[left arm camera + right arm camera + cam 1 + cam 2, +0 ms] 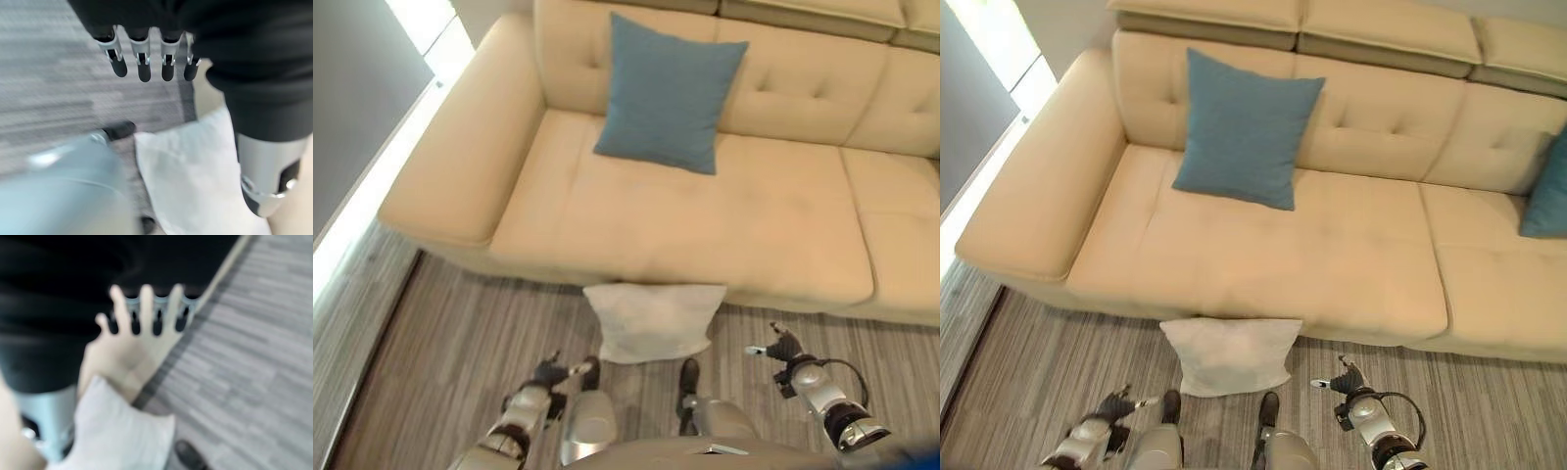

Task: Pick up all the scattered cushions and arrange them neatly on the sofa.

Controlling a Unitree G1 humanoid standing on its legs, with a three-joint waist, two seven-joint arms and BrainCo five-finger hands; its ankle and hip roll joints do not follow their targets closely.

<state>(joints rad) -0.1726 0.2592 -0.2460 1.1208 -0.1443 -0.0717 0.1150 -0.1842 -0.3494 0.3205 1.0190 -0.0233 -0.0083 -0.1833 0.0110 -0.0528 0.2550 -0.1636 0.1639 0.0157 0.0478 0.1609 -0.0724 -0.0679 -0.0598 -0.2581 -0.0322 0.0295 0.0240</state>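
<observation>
A white cushion lies on the grey striped floor, its far edge touching the front base of the cream sofa. It sits between the two robot hands and a little farther out than both, touched by neither. The left hand hangs low over the floor just beside the cushion's near left corner; its wrist view shows the fingers straight and slightly apart, holding nothing, with the cushion past them. The right hand hovers near the cushion's right edge, a strip of bare floor between them; its fingers look straight and spread in its wrist view, also empty. On the sofa, a blue cushion leans upright against the backrest toward the left end of the seat. A second blue cushion shows at the right edge of the right eye view, against the backrest farther along
</observation>
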